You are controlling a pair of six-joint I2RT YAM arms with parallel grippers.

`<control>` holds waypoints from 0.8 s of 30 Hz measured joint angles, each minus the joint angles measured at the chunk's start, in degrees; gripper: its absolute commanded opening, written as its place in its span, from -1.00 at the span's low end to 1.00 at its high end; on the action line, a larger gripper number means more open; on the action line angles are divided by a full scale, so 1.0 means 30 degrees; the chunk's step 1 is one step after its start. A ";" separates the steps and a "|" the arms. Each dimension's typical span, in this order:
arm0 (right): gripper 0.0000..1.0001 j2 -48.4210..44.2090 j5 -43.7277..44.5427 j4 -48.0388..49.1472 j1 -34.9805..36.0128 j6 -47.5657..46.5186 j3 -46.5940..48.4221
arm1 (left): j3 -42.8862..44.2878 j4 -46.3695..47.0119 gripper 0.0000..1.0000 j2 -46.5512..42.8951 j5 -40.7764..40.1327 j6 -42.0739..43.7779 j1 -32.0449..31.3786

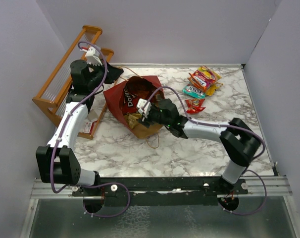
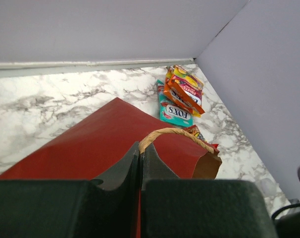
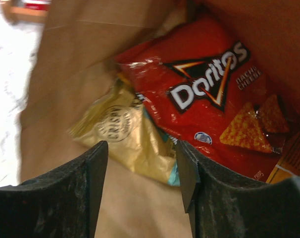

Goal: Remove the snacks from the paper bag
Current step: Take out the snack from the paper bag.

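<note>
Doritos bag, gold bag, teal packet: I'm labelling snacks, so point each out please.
Doritos bag [image 3: 209,89]: right wrist view, on the logo.
gold bag [image 3: 115,125]: right wrist view, on its round seal.
teal packet [image 2: 177,112]: left wrist view, on the Fox's lettering.

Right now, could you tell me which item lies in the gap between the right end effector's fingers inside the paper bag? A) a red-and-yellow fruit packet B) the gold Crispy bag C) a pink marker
B: the right wrist view shows the gold Crispy bag in the gap of the open right end effector, beside the Doritos bag inside the paper bag.
</note>
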 measured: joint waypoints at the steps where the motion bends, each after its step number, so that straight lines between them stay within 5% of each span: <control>1: 0.12 0.0772 0.0495 0.0226 0.0000 0.0204 0.0539 | 0.0000 0.0007 -1.00 -0.0102 0.0007 0.0182 0.0000; 13: 0.18 0.6237 0.3708 0.2696 0.0255 0.2783 0.4131 | -0.1698 0.0823 -1.00 -0.2390 0.0597 0.3963 -0.0262; 24: 0.64 0.7919 0.2987 0.3898 0.0401 0.3432 0.5464 | -0.3985 0.1953 -1.00 -0.4116 0.0350 0.5428 -0.0255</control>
